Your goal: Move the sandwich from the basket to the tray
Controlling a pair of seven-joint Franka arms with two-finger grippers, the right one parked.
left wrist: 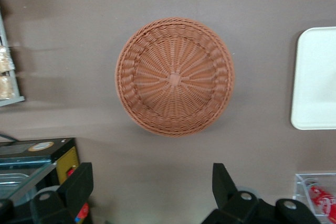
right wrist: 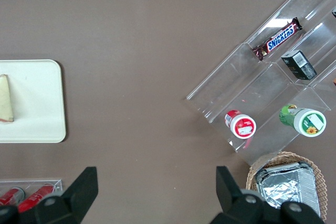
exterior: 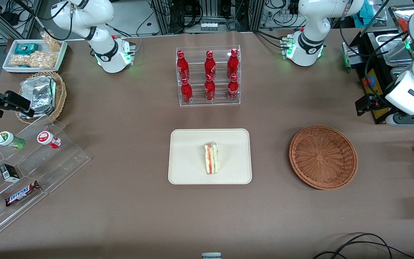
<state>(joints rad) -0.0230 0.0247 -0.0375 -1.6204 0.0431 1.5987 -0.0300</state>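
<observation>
one sandwich (exterior: pixel 211 158) on tray (exterior: pixel 185 169); gripper (left wrist: pixel 152 190) above basket (exterior: pixel 323 157).

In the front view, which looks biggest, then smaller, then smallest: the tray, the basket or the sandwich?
1. Tray
2. Basket, a bit narrower than the tray
3. Sandwich, smallest, lying on the tray

The gripper hangs open above the empty basket.

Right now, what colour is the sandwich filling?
Red-orange and pale layers in the sandwich, clearest in the front view; the pincer hangs open above the table.
</observation>
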